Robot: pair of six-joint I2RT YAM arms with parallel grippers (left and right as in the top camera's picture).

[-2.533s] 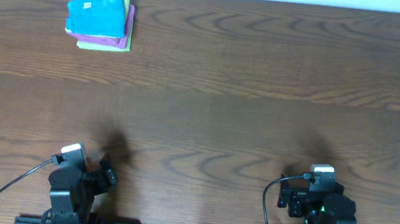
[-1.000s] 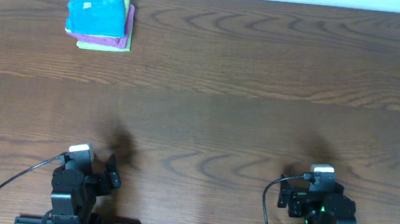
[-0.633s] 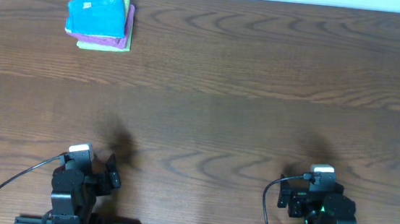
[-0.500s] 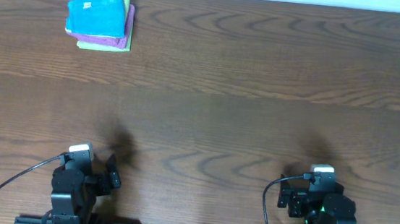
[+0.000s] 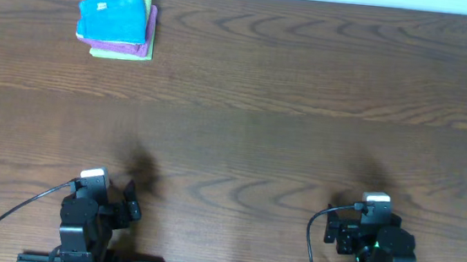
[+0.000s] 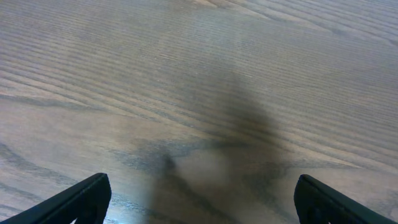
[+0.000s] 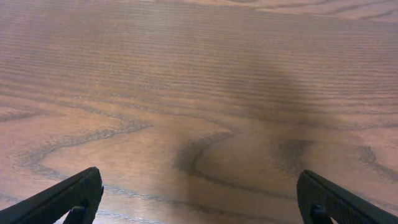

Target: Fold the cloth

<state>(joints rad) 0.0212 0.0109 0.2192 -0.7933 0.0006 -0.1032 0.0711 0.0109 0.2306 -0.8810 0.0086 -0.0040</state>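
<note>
Both the left gripper (image 6: 199,200) and right gripper (image 7: 199,200) sit spread, empty, by the near edge of the table (image 5: 303,112). The cloth (image 5: 112,16) lies folded at the far-left corner.

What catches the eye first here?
The sky-blue cloth tops a small stack with a purple cloth and a light green cloth at the table's far left corner. The left gripper and right gripper sit open at the near edge, far from it.

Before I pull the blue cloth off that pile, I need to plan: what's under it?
A green cloth and a purple cloth; only their edges peek out. The rest is covered by the blue cloth.
</note>
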